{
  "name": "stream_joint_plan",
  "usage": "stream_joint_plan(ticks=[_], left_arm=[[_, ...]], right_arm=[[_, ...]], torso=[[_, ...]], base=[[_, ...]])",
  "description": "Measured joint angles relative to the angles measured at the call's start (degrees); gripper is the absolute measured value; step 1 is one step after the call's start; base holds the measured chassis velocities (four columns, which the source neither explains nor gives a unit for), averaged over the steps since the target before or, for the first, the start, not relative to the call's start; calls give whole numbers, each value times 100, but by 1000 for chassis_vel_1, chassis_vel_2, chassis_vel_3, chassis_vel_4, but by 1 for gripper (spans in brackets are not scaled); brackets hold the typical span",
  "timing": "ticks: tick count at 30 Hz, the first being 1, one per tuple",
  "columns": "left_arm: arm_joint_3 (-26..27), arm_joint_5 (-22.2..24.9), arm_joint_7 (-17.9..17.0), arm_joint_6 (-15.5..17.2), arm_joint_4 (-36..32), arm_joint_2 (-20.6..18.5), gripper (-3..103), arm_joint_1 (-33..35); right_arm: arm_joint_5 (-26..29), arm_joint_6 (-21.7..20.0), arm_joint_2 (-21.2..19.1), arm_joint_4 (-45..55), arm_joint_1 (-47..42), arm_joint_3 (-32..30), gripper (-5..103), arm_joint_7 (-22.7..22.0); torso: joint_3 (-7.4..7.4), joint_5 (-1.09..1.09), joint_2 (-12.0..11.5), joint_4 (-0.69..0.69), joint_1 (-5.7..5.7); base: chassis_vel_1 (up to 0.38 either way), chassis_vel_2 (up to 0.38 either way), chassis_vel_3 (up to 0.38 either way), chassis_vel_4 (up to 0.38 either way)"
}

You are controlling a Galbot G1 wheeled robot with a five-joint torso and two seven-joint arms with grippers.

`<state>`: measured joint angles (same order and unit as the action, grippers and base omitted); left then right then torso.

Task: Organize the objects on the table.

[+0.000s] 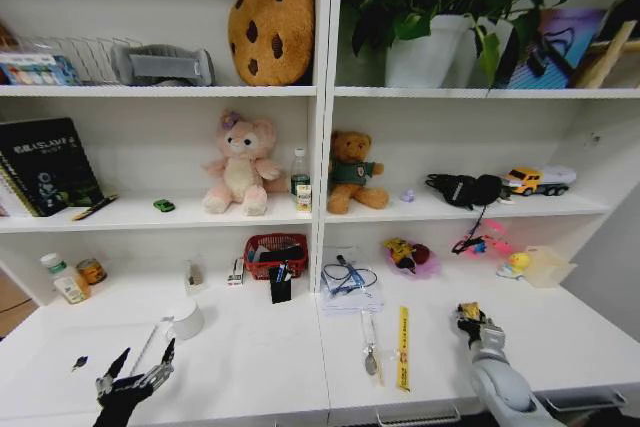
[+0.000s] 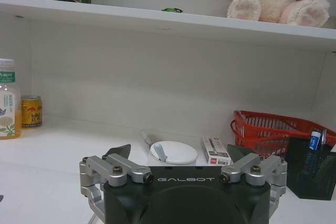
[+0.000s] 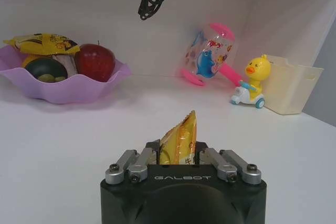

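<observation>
Right gripper clamps yellow snack packet, purple bowl ahead toward robot's left; left gripper spread, empty, in front of white cup.

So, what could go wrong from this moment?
The right gripper pinches a thin yellow packet by its lower edge only, so it may slip out or bend. The left gripper is open, close to the white cup; a careless move could knock it over.
</observation>
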<state>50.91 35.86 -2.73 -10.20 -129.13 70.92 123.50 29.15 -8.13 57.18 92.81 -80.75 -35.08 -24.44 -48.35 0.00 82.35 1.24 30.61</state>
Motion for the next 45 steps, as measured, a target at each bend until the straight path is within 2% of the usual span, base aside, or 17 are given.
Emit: stream_joint_plan(ticks=[1,3,6,15,21,23,26,30,31,33,34,36,37,39,40,42,45], left_arm=[[0,0,0,0,0,0,100,0],[0,0,0,0,0,0,100,0],[0,0,0,0,0,0,100,0],[0,0,0,0,0,0,100,0],[0,0,0,0,0,0,100,0],[0,0,0,0,0,0,100,0],[0,0,0,0,0,0,100,0],[0,0,0,0,0,0,100,0],[0,0,0,0,0,0,100,0],[0,0,0,0,0,0,100,0],[0,0,0,0,0,0,100,0],[0,0,0,-1,0,0,100,0],[0,0,0,-1,0,0,100,0],[0,0,0,0,0,0,100,0],[0,0,0,0,0,0,100,0],[0,0,0,-1,0,0,100,0],[0,0,0,0,0,0,100,0]], right_arm=[[0,0,0,0,0,0,30,0],[-41,12,2,43,-6,-12,20,4],[-71,13,9,102,-3,-16,14,4],[-125,-13,11,316,123,9,14,4],[-133,18,-60,190,928,418,14,102],[-141,45,-106,-192,1595,731,14,170],[-126,47,-108,-315,1777,821,14,182],[-66,237,-85,-1173,2784,1541,11,260],[-66,237,-85,-1173,2784,1541,11,260],[-85,297,-34,-1536,3246,1890,20,396],[-85,297,-34,-1536,3246,1890,20,396],[-132,333,62,-1742,3493,2006,30,397],[-132,333,62,-1742,3493,2006,30,397],[-128,321,97,-1696,3445,1964,41,341],[-128,321,97,-1696,3445,1964,41,341],[-126,314,59,-1479,3149,1825,52,317],[-136,317,30,-1330,2957,1728,57,293]], torso=[[0,0,0,0,0],[0,0,0,0,0],[0,0,0,0,0],[0,-1,0,0,0],[0,0,0,0,0],[0,-1,0,-1,0],[0,0,0,-1,0],[-1,1,-1,-3,0],[-1,1,-1,-3,0],[-1,0,0,-1,1],[-1,0,0,-1,1],[0,0,-1,-2,1],[0,0,-1,-2,1],[0,0,-1,-2,0],[0,0,-1,-2,0],[0,0,0,1,1],[0,0,0,2,0]], base=[[0,0,0,0],[0,0,0,0],[0,0,0,0],[0,0,0,0],[0,0,0,0],[0,0,0,0],[0,0,0,0],[0,0,0,0],[0,0,0,0],[0,0,0,0],[0,0,0,0],[0,0,0,0],[0,0,0,0],[0,0,0,0],[0,0,0,0],[0,0,0,0],[0,0,0,0]])
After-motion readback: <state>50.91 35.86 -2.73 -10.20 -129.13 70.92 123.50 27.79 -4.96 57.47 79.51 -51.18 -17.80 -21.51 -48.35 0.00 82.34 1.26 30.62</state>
